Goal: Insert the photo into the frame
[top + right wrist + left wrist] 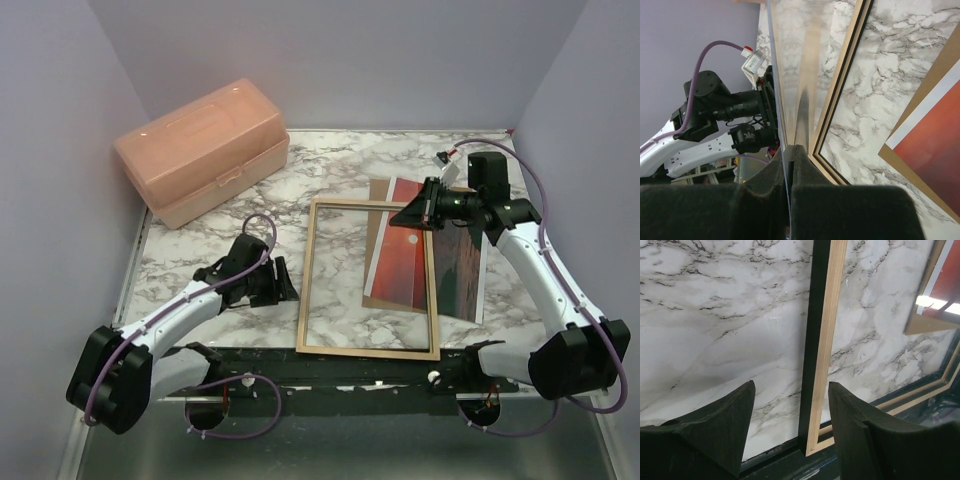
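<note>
Nearest your left wrist camera, the left gripper (pixel 791 390) stands spread wide and holds nothing. The left rail of the thin rectangular frame (pixel 305 275), tan wood up and black along its outer side, shows in the gap, and I see no contact. The frame lies on the white marbled worktop (pixel 340 160).

By my reading you are at the loading step, with the photo not yet in. The glossy red-orange sunset photo (pixel 400 260) lies face up on the flat brown backing board (pixel 381 197). It is partly inside the opening: the frame's right rail crosses over it and its dark half is outside.

At the frame's far right corner the right gripper (pixel 790 150) is pressed together on the edge of a thin, clear, mirror-like sheet (pixel 790 75). I cannot tell what that sheet rests on.

Next you would likely need to settle that sheet, then square the photo to the opening. Steady the left rail as you do, so the frame does not skid.
</note>
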Available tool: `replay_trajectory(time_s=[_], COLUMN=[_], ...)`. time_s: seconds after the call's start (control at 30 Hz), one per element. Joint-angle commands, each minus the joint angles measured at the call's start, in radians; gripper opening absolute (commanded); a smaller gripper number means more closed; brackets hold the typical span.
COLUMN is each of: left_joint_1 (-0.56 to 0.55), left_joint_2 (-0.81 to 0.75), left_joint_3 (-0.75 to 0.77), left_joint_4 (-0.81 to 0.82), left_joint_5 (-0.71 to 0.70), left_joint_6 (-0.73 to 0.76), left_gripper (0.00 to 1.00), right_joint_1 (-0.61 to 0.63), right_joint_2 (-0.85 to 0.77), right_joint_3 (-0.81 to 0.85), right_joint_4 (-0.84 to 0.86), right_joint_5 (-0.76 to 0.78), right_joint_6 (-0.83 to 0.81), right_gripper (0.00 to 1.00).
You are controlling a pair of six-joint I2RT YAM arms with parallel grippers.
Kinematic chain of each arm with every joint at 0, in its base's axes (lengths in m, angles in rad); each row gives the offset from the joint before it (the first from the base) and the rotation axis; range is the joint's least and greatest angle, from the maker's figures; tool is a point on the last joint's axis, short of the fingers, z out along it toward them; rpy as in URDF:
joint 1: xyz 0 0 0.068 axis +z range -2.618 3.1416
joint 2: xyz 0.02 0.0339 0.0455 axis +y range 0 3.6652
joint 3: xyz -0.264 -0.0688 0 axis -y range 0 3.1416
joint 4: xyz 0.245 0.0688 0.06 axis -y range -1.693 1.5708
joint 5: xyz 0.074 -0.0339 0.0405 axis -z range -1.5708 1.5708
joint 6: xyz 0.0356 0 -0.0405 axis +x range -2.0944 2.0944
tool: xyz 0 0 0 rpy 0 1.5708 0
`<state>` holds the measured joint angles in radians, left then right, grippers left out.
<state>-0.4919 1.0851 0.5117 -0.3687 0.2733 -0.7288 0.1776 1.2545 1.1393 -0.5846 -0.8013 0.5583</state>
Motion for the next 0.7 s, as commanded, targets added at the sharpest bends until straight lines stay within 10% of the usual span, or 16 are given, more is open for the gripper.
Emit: replay_trajectory(time_s=[0.0, 0.67], left_joint_1=[0.004, -0.030], left_joint_2=[0.045, 0.233], left_joint_3=[0.047, 0.121], left_joint_4=[0.006, 0.075], left_joint_5=[0.007, 0.048], left_joint_6=[0.049, 0.054], left_gripper=[0.59, 0.49], right_joint_1=[0.000, -0.030], right_joint_2=[0.016, 0.049], right_joint_3=[0.059, 0.064], right_joint_4=[-0.037, -0.198], right_joint_5=[-0.041, -0.032], right_joint_6=[-0.021, -0.100], right_gripper=[0.00, 0.00])
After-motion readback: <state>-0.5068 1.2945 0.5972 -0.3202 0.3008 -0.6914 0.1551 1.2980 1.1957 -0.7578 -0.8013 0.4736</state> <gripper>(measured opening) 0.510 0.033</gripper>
